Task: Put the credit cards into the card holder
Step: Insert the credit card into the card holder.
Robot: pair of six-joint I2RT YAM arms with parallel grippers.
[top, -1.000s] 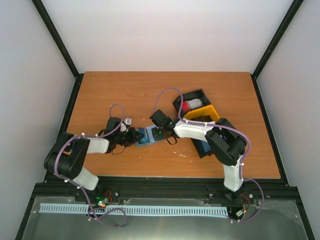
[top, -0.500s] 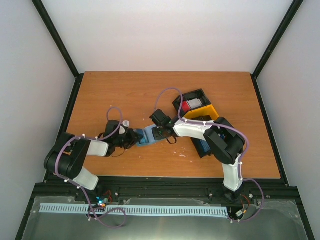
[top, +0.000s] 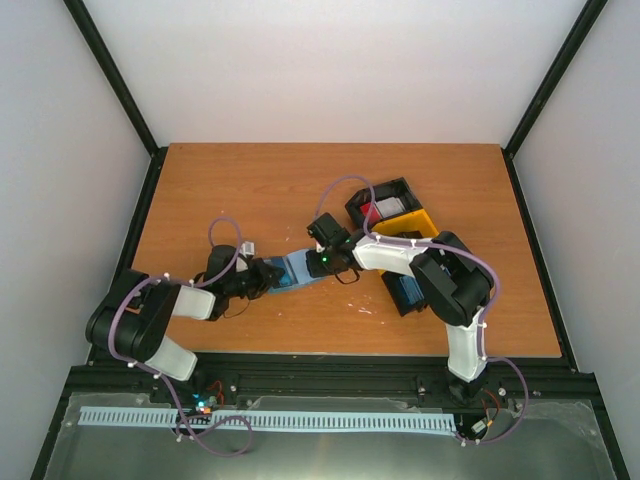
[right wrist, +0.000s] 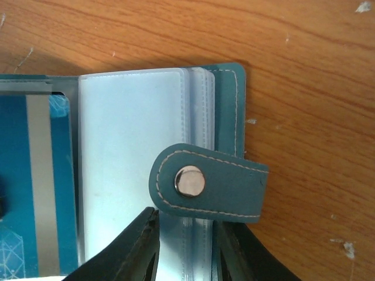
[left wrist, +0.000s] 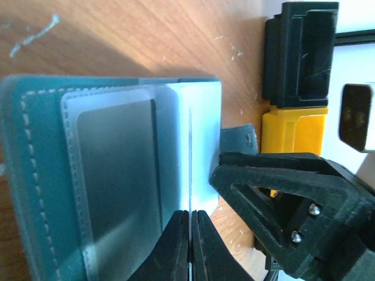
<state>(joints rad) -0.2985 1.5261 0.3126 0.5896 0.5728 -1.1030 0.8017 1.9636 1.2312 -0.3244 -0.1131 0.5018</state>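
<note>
The blue-grey card holder (top: 296,268) lies open on the table between both grippers. My left gripper (left wrist: 190,237) is shut on the edge of one thin clear pocket sheet (left wrist: 199,146). A grey card (left wrist: 117,175) shows inside the pocket beside it. My right gripper (right wrist: 184,254) straddles the bundle of clear pockets (right wrist: 196,105) and the right cover, just below the snap tab (right wrist: 205,182), its fingers part open around them. A blue card (right wrist: 35,187) sits in the left pocket. A red credit card (top: 372,211) lies in the tray.
The black-and-yellow tray (top: 418,222) stands just right of the holder, under the right arm; its yellow (left wrist: 293,132) and black (left wrist: 300,52) parts show in the left wrist view. Bare wooden table (top: 250,190) stretches to the far left.
The right wrist has shifted slightly right, and its jaws are still part open. The left arm has shifted slightly, still shut. The holder has barely moved.
</note>
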